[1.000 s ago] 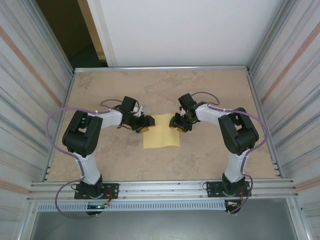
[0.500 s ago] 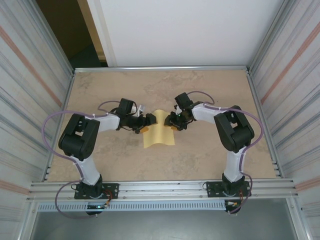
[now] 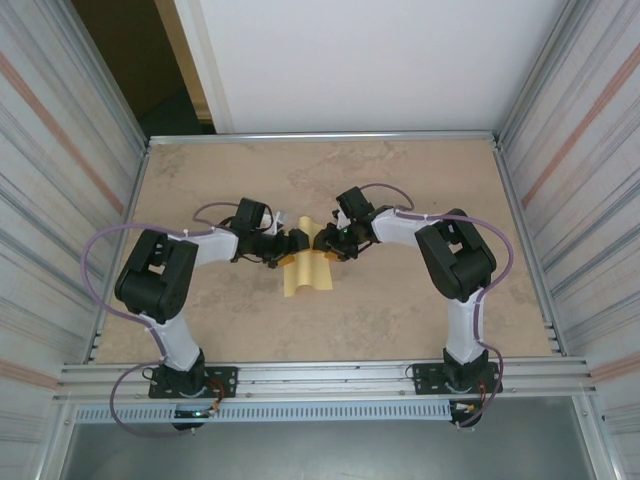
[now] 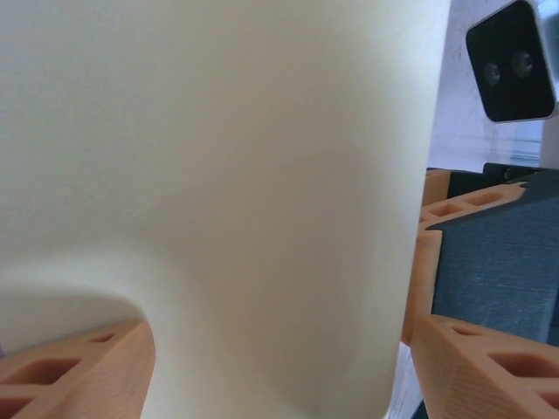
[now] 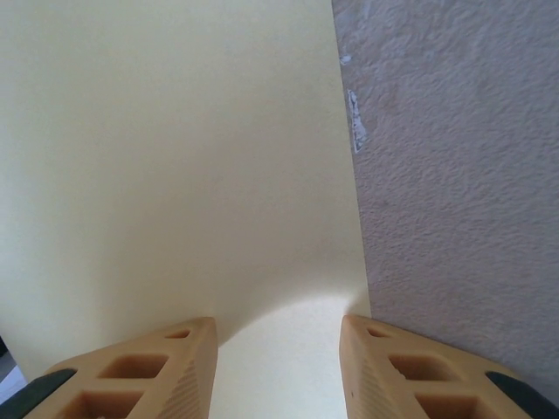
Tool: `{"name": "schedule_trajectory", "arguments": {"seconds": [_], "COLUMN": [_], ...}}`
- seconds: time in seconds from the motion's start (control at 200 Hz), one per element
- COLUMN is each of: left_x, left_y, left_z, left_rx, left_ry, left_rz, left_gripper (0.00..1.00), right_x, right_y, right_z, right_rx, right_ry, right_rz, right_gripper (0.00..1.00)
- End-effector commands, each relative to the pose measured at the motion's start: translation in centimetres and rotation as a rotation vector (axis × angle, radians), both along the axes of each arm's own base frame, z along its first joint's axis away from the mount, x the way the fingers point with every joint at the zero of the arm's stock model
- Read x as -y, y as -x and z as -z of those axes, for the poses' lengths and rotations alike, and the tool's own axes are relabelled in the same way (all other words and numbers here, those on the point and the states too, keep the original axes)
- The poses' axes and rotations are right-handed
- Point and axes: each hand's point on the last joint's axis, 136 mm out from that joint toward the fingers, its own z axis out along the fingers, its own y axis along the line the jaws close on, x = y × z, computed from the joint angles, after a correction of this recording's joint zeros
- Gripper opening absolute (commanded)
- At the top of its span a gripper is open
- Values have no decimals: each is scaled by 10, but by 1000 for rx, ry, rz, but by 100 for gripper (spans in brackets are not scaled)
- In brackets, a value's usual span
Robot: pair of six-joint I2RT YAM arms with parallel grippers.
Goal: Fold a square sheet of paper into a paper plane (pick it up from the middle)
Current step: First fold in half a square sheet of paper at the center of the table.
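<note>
We log the square sheet of paper point(image 3: 303, 275) bowed up mid-worktop point(image 3: 420, 200). The left gripper point(image 3: 291, 247) and right gripper point(image 3: 322, 243), both released, flank its opposite edges. Light, limp, crease-prone: we'd pinch edge midpoints.

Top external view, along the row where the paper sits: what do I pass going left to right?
left arm → left claw → square sheet of paper, humped up in the middle → right claw → right arm
</note>
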Motion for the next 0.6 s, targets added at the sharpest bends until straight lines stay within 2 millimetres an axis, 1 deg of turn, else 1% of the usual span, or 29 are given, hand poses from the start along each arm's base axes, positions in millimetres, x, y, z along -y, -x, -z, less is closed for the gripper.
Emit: {"name": "schedule_trajectory", "arguments": {"seconds": [0.0,0.13,0.21,0.281,0.326,0.431,0.541,0.596], "left_x": [-17,-15,-16,-16,-16,-13,-8,-6], "left_y": [12,11,9,5,2,-5,-12,-16], "left_z": [26,24,21,16,10,-10,-42,-60], "left_rx": [-88,-78,-65,-40,-17,55,145,183], "left_ry": [-98,-94,-99,-96,-90,-59,14,62], "left_rz": [-17,-10,-5,1,4,23,33,36], "left_gripper": [73,65,56,49,42,33,30,29], "right_x": [-2,-3,0,4,9,23,42,52], "right_y": [12,14,13,8,4,-8,-19,-23], "right_z": [14,15,14,6,-2,-26,-57,-73], "right_rx": [-70,-79,-74,-49,-28,33,120,166], "right_ry": [-13,-24,-28,-42,-58,-108,-166,-208], "right_rz": [6,10,19,36,56,108,154,166], "right_gripper": [41,41,41,41,41,42,44,50]}}
